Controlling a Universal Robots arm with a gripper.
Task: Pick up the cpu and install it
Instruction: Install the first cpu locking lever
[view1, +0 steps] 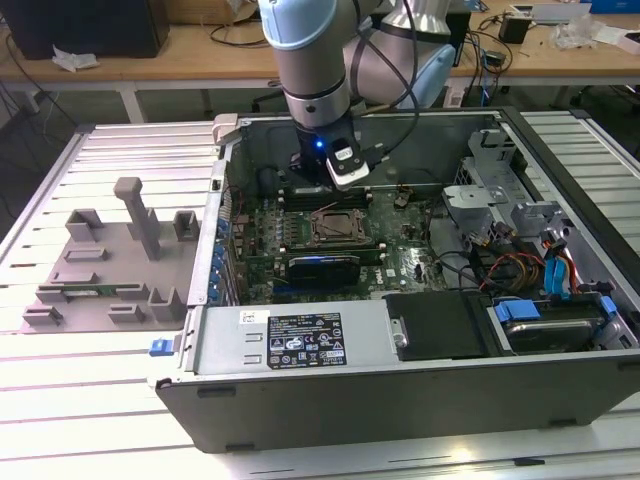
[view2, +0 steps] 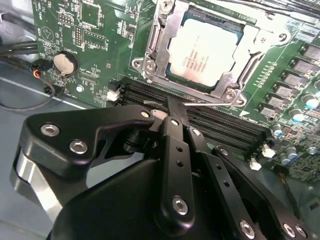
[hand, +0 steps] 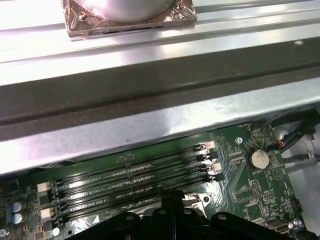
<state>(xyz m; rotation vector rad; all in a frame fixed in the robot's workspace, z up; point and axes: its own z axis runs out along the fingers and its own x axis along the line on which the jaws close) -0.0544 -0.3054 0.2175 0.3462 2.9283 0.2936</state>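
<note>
In the second wrist view the cpu (view2: 206, 49) lies flat in the dark socket (view2: 197, 50) with its metal frame, in the upper middle of the frame, silvery top facing up. Its square body sits level with the frame around it, so it appears already seated; the frame's load plate looks closed over the chip's edges rather than swung open, though this is hard to settle.

The pincer (view2: 176, 106) fills the lower half of that picture. Its fingers (view2: 174, 116) are drawn together into one narrow black tip, with nothing between them. That tip points straight up the frame at the near edge of the socket, ending just short of the lower rim of the metal frame, over the black memory slots (view2: 220, 127). So the chip lies directly ahead of the tip, near but apart.

In the exterior view the pincer (view1: 330, 185) hangs inside the grey computer case (view1: 300, 345), at the centre of the frame, just above the socket (view1: 338, 228) on the green motherboard (view1: 400, 255). The case rests on a slatted metal desk (view1: 80, 400).
</note>
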